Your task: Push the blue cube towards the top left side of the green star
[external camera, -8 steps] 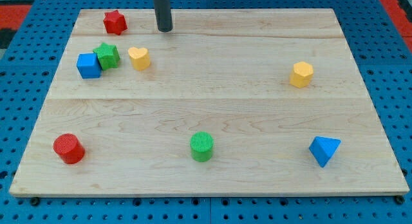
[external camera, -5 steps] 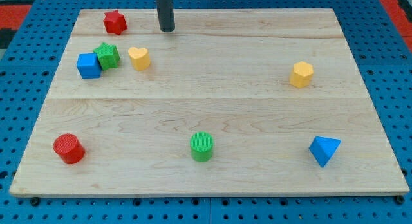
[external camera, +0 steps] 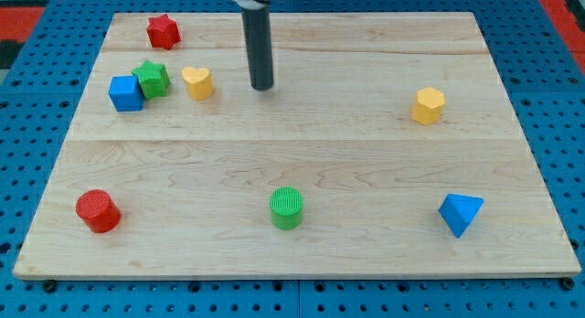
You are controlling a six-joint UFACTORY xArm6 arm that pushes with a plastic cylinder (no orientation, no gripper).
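The blue cube (external camera: pixel 126 93) sits near the board's left edge in the upper part. The green star (external camera: pixel 152 79) touches it at the cube's upper right. My tip (external camera: pixel 263 86) rests on the board to the right of both, beyond the yellow heart (external camera: pixel 197 81), well apart from the cube.
A red star (external camera: pixel 163 30) lies at the top left. A red cylinder (external camera: pixel 97 211) is at the bottom left, a green cylinder (external camera: pixel 286 207) at the bottom middle, a blue triangular block (external camera: pixel 460 213) at the bottom right, a yellow hexagon block (external camera: pixel 428 106) at the right. The wooden board (external camera: pixel 366 153) lies on a blue pegboard.
My tip has moved down and to the right, from near the board's top edge to beside the yellow heart. No block has moved.
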